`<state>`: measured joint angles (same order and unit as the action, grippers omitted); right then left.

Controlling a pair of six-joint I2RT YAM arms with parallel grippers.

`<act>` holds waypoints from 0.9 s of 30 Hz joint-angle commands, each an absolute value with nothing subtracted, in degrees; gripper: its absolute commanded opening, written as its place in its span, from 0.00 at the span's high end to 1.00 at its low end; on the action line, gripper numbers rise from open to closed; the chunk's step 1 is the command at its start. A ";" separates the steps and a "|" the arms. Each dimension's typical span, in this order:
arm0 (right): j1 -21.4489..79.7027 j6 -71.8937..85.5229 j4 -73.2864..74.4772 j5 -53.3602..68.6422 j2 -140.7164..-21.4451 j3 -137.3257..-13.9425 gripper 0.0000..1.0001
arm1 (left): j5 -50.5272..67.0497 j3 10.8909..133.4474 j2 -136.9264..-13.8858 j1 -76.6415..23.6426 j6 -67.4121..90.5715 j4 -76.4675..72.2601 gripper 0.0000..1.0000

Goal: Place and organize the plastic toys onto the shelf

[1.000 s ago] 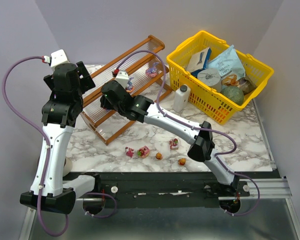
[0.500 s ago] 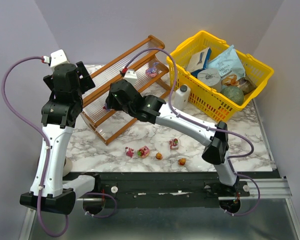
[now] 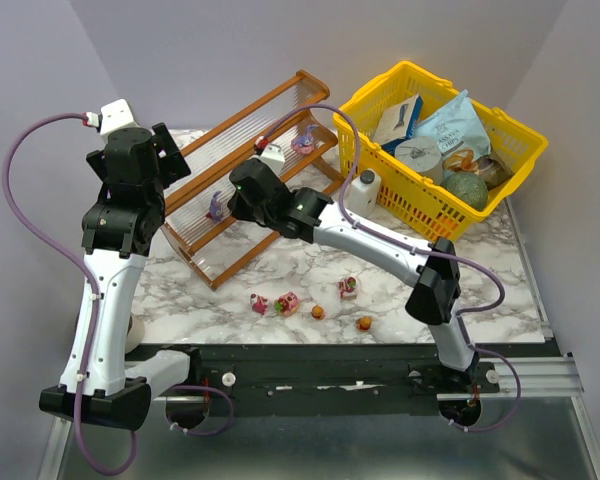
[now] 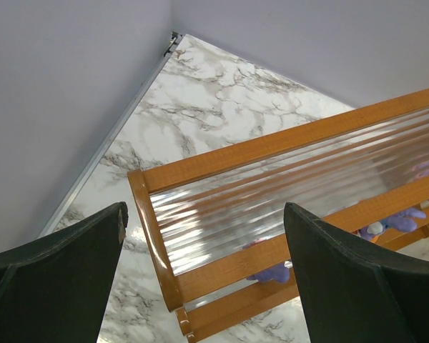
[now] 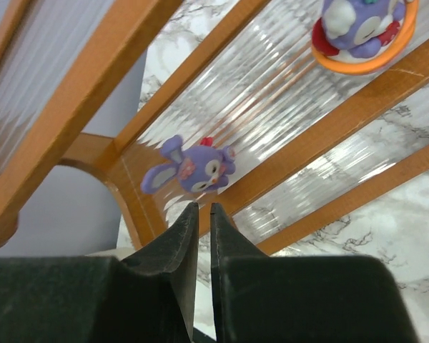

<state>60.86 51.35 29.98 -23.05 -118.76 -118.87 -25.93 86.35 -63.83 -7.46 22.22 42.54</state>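
Hovering at the shelf (image 3: 252,118), my right gripper (image 5: 204,209) is pinched closed on nothing, just beside a purple bunny toy (image 5: 193,168) on the middle tier. A second purple toy (image 5: 360,27) in an orange ring sits farther right on that tier. My left gripper (image 4: 204,236) hangs spread wide above the shelf's left end. Five small toys (image 3: 287,302) lie on the near tabletop (image 3: 280,262).

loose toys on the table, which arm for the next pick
Right, probably: the right gripper is empty and the loose toys lie beside that arm; the left gripper hovers open over the shelf end.
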 commanded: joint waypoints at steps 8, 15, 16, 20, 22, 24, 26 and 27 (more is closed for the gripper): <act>59.15 50.54 25.23 -17.40 -126.03 -121.03 0.86 | -25.05 86.92 -64.51 -7.21 21.80 41.57 0.01; 59.15 48.52 23.12 -17.75 -128.06 -121.20 0.87 | -25.31 87.19 -64.86 -7.21 21.71 41.75 0.01; 59.06 48.43 23.12 -18.28 -128.14 -121.29 0.87 | -25.40 87.19 -64.78 -7.21 21.62 41.66 0.01; 59.15 47.90 23.12 -19.33 -128.58 -121.03 0.87 | -25.75 87.19 -64.86 -7.21 21.53 41.66 0.01; 59.06 47.64 23.03 -19.86 -129.02 -121.11 0.87 | -25.75 87.19 -64.78 -7.21 21.45 41.66 0.01; 59.06 47.37 22.94 -19.86 -129.37 -121.55 0.87 | -25.93 87.19 -64.78 -7.21 21.36 41.66 0.01; 59.06 46.76 22.59 -19.34 -130.16 -121.82 0.87 | -25.93 87.19 -64.86 -7.21 21.36 41.75 0.01; 59.15 46.76 22.59 -19.25 -130.43 -121.99 0.87 | -25.93 87.27 -64.86 -7.21 21.36 41.66 0.01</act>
